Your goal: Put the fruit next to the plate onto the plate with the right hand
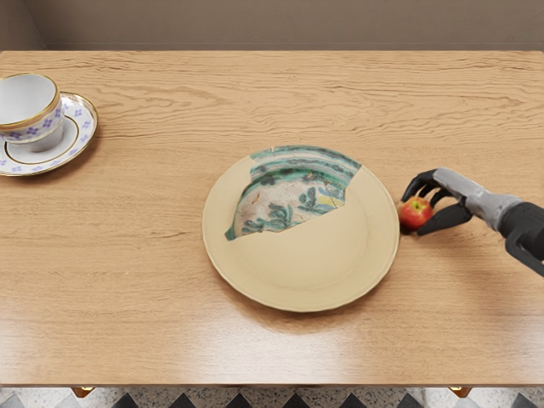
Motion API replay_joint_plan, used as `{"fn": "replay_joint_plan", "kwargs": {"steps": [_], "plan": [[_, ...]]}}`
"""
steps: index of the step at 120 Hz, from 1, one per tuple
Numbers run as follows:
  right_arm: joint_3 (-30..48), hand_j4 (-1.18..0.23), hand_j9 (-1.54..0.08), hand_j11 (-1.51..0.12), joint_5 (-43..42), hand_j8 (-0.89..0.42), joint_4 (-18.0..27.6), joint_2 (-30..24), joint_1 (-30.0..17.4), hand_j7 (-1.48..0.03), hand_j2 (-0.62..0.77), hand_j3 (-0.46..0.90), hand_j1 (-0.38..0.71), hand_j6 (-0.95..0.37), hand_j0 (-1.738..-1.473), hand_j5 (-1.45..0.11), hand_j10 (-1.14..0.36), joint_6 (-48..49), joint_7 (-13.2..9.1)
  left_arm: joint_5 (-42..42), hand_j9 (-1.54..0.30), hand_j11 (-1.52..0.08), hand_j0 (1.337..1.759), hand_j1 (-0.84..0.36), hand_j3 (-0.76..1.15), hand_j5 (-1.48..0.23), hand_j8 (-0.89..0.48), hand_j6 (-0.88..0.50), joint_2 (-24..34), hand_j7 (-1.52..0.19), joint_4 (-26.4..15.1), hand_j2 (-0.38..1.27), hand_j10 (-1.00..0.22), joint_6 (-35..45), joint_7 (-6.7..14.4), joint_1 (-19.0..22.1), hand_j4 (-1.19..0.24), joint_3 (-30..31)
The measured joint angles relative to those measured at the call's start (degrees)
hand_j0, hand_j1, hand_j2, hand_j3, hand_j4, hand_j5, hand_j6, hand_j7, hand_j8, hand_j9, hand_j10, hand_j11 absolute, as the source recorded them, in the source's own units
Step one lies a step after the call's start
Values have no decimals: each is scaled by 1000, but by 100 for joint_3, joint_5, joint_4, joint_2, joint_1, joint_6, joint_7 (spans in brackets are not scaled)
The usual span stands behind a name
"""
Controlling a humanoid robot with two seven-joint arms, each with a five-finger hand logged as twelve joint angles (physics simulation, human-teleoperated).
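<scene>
R hand [439, 201] comes in from the right edge, fingers [424, 182] clamped round the small red apple [414, 212]: thumb below, the others over the top. Apple is just beside the plate's right rim, not on it; can't tell if it's off the table [127, 255]. Plate [327, 263] is mid-table, cream w/ green-blue pattern on its upper part. Cup [25, 102] stands on a saucer [72, 136] far left.
</scene>
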Motion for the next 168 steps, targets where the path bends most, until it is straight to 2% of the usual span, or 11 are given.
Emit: {"fn": "replay_joint_plan", "kwargs": {"steps": [25,59,80,102,104,111,112,127,145,168], "plan": [[115,-653,-953,-957,761,-356,-3,-437,144,-898,340,1,273,-413,-1658,-962,-587,509,508,1,-318,-318,1658,55,0,-318,-245,-245,0,-318,0,49,-245,0,0,0,-245,0],[707,-653,-974,-975,1709,-345,-14,-731,264,-907,399,1,300,-397,-1658,-985,-576,1891,773,1,-318,-318,1658,55,0,-318,-245,-245,0,-318,0,49,-245,0,0,0,-245,0],[926,-658,-976,-975,2114,-343,-14,-638,290,-912,430,1,311,-404,-1658,-991,-576,2448,841,0,-318,-318,1658,55,0,-318,-245,-245,0,-318,0,49,-245,0,0,0,-245,0],[1009,-657,-977,-980,2270,-323,-14,-323,296,-915,430,1,319,-384,-1658,-999,-554,2623,858,2,-318,-318,1658,55,0,-318,-245,-245,0,-318,0,49,-245,0,0,0,-245,0],[1012,-657,-978,-980,2279,-326,-16,-287,296,-915,465,2,317,-391,-1659,-1000,-556,2629,858,2,-318,-318,1658,55,0,-318,-245,-245,0,-318,0,49,-245,0,0,0,-245,0],[1019,-665,-969,-970,2295,-372,-18,-153,297,-916,458,1,324,-418,-1658,-988,-571,2634,857,2,-318,-318,1658,55,0,-318,-245,-245,0,-318,0,49,-245,0,0,0,-245,0],[1019,-673,-957,-958,2298,-376,-18,-136,297,-916,450,-4,321,-457,-1657,-974,-584,2628,857,2,-318,-318,1658,55,0,-318,-245,-245,0,-318,0,49,-245,0,0,0,-245,0],[1016,-666,-975,-971,2295,-396,-35,151,298,-916,498,2,319,-464,-1659,-988,-609,2638,852,2,-318,-318,1658,56,0,-318,-245,-245,0,-318,0,49,-245,0,0,0,-245,0],[1034,-464,-657,-655,2335,-337,-120,348,299,-627,221,0,140,-360,-1658,-662,-438,2604,836,1,-318,-318,1658,55,0,-318,-245,-245,0,-318,0,49,-245,0,0,0,-245,0],[1154,-280,-384,-383,2592,-230,-168,358,301,-372,69,0,-42,-240,-1658,-386,-270,2737,798,1,-318,-318,1658,55,0,-318,-245,-245,0,-318,0,49,-245,0,0,0,-245,0]]}}
